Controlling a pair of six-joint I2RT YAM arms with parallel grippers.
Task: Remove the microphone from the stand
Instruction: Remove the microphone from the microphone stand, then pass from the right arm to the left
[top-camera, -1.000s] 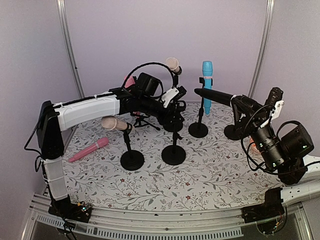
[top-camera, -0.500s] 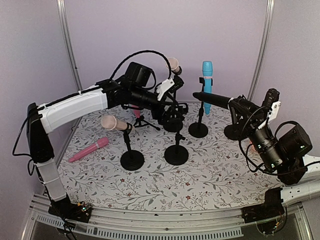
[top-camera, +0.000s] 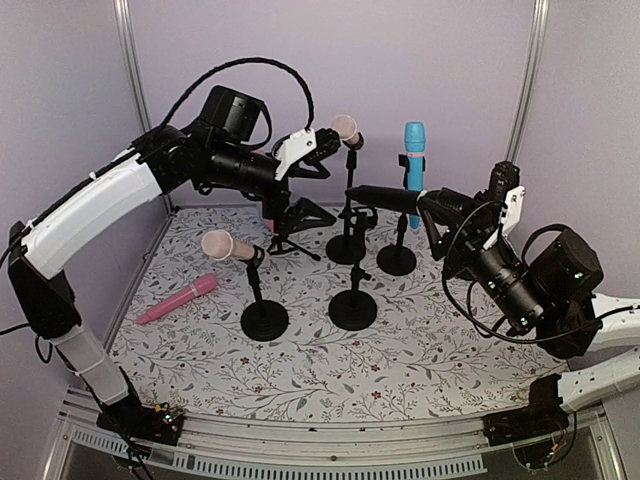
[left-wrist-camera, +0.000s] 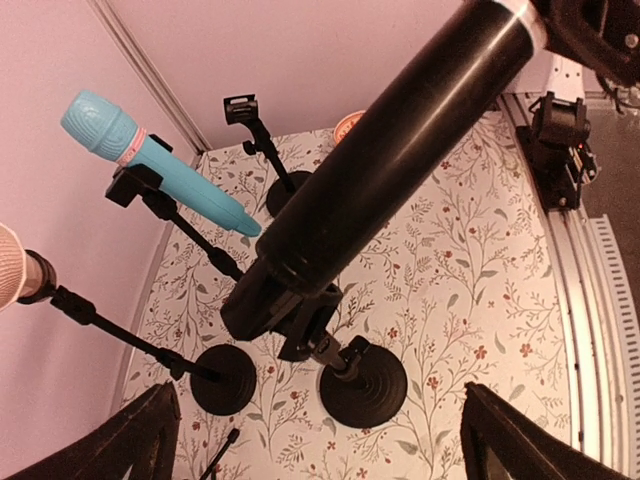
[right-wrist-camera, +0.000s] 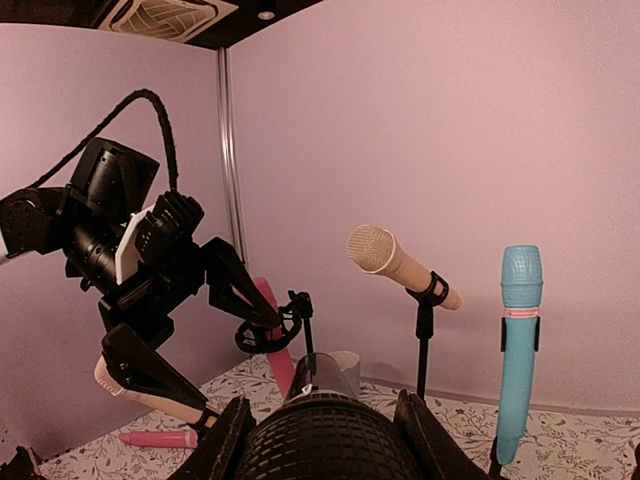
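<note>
My right gripper (top-camera: 440, 212) is shut on the head of a black microphone (top-camera: 385, 197), whose mesh fills the space between the jaws in the right wrist view (right-wrist-camera: 325, 440). The microphone's body (left-wrist-camera: 390, 150) points left, and its tail hangs right over the clip of the middle stand (top-camera: 352, 305). Whether tail and clip touch, I cannot tell. My left gripper (top-camera: 326, 178) hovers high at the back left of that stand, open and empty. The stand's round base (left-wrist-camera: 363, 382) lies below and between its spread fingers (left-wrist-camera: 130, 440).
A beige microphone (top-camera: 345, 128) and an upright blue one (top-camera: 414, 160) sit in stands at the back. Another beige one (top-camera: 228, 246) sits on the left stand. A pink one (top-camera: 177, 299) lies flat at the left. An empty stand (left-wrist-camera: 250, 125) and a cup (right-wrist-camera: 345, 365) are near the back wall.
My left gripper has opened wide and drawn up and left, away from the middle stand. My right gripper has carried the black microphone a little to the left.
</note>
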